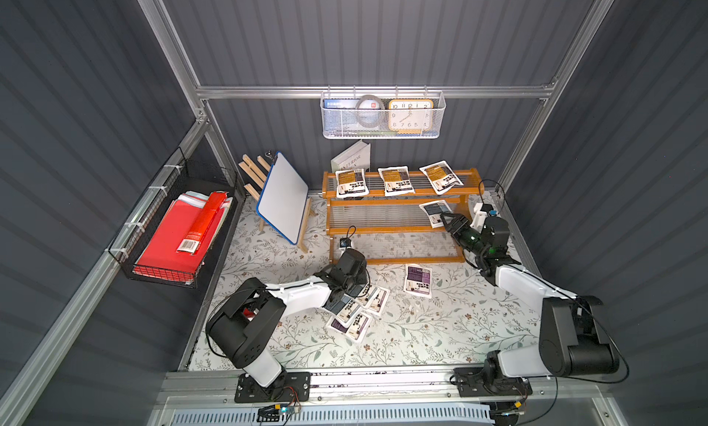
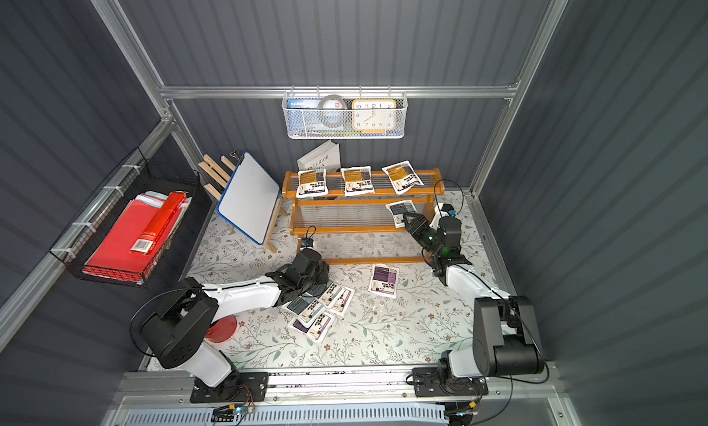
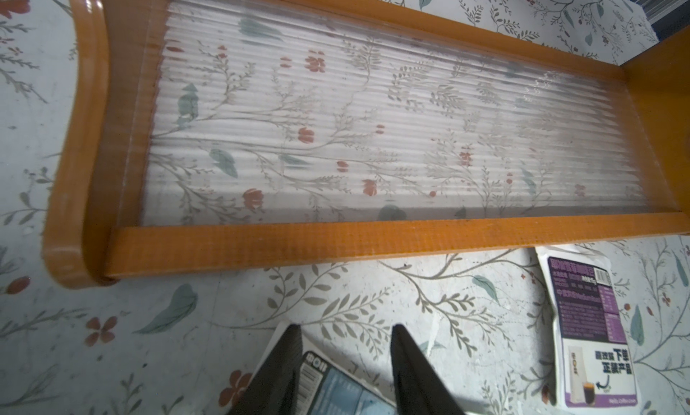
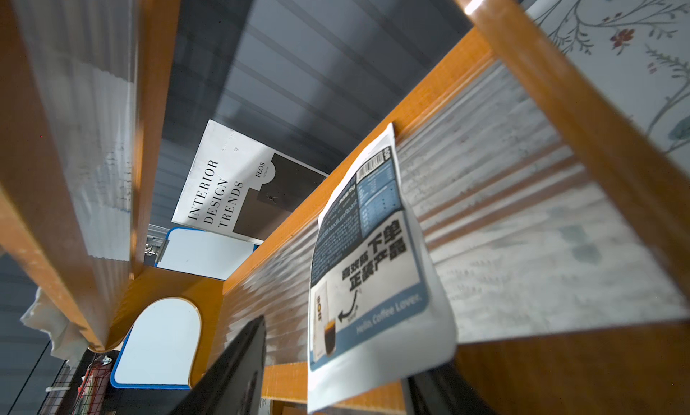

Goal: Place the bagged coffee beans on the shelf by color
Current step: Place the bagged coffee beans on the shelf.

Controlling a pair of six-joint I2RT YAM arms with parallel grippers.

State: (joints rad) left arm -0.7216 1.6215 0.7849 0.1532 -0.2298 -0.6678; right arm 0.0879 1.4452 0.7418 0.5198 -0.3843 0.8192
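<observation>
On the top tier: three mustard-yellow pouches point(image 1: 395, 180) lie side by side along the shelf point(image 1: 383, 229); that colour's row looks complete.
On the middle tier: one blue-grey pouch point(image 1: 435, 212) rests at the end nearest the right arm, the only one of its colour there; the bottom tier is bare.
On the worktop point(image 1: 440, 328): a lone purple pouch point(image 1: 417, 279) lies just in front of the shelf, and a pile point(image 1: 356, 309) of about four more, blue-grey and purple, overlaps beside it. Roughly five are left to place.
Pouch heading: face up, with the long axis front to back across the tier and slightly skewed. The barcode end is toward the back rail and the near end overhangs the front rail.
Right fingers point(image 4: 239, 361): spread apart at that overhanging end, one visibly clear of it; no grip shows.
Left fingers point(image 3: 283, 364): part-open, low over a second blue-grey pouch point(image 3: 336, 390) in the pile; contact cannot be told.
</observation>
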